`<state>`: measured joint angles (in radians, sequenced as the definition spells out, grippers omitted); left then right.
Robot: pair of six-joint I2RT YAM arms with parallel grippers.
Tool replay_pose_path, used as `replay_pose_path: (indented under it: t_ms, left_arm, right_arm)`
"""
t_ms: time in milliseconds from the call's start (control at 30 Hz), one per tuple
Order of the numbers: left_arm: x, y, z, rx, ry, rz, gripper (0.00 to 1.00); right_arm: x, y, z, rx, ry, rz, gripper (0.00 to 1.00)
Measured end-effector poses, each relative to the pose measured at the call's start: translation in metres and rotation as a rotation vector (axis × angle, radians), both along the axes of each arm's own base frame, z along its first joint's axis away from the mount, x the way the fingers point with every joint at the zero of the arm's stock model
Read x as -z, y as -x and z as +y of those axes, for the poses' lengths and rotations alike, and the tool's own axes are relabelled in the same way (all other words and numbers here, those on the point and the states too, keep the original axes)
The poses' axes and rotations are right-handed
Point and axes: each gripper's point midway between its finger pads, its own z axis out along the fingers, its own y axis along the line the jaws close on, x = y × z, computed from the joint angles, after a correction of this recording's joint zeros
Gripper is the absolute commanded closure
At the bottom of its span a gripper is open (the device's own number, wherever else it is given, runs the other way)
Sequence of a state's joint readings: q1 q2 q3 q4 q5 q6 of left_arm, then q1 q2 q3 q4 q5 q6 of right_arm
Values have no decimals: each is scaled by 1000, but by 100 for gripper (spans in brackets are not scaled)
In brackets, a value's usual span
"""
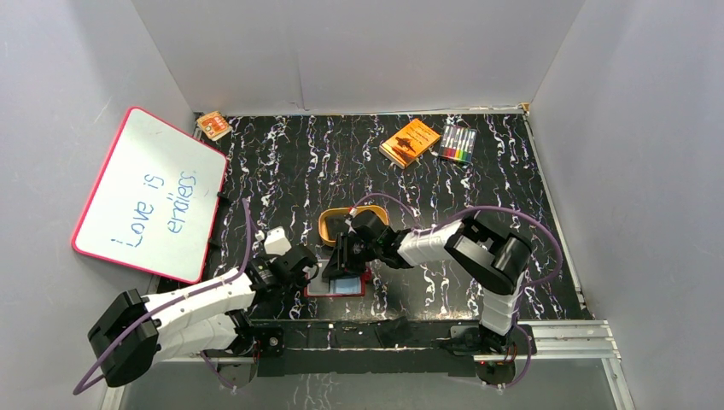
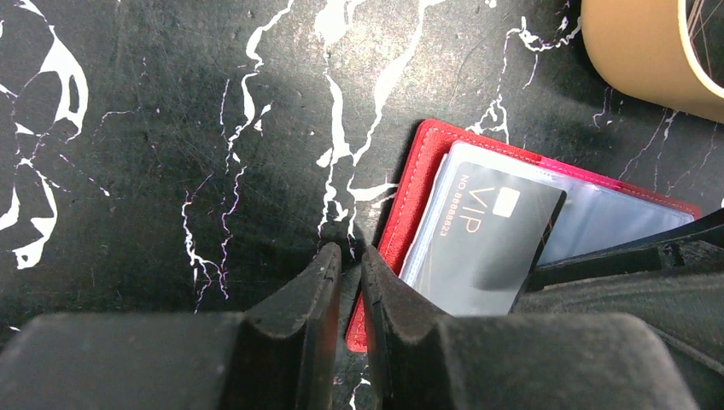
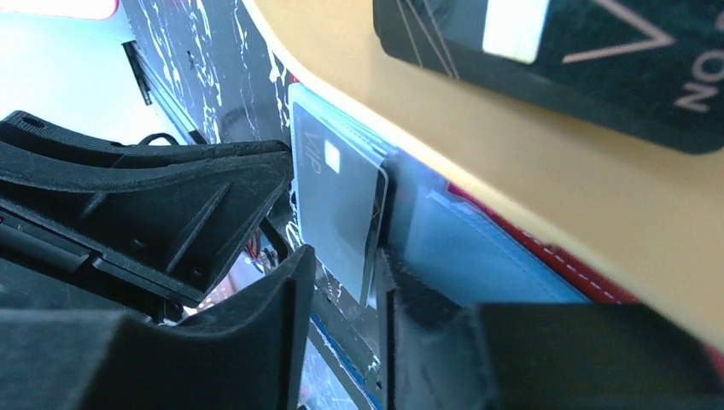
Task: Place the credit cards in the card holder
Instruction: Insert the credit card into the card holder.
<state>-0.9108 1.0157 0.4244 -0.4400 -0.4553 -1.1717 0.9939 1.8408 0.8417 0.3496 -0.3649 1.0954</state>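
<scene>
The right pincer point(image 3: 346, 278) is open around a dark credit card point(image 3: 337, 201) marked VIP, one finger on either side near its lower edge. The card is lying partly inside a pale pocket of the open red card holder point(image 2: 412, 192), which is resting on the marbled table point(image 2: 171, 128). The left pincer point(image 2: 348, 256), fingers all but together, is bearing on the holder's left edge. A second card point(image 3: 563, 60) is sitting in the tan tray point(image 3: 529, 196) just beyond.
</scene>
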Motion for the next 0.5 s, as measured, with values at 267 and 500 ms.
replay_pose_path:
  t_ms: [267, 500]
  left_arm:
    - [-1, 0, -3, -6, 26, -2, 86]
    - [-1, 2, -3, -14, 41, -2, 85]
  right_arm:
    - [-21, 2, -13, -7, 33, -56, 38]
    - [-52, 4, -43, -14, 125, -157, 31]
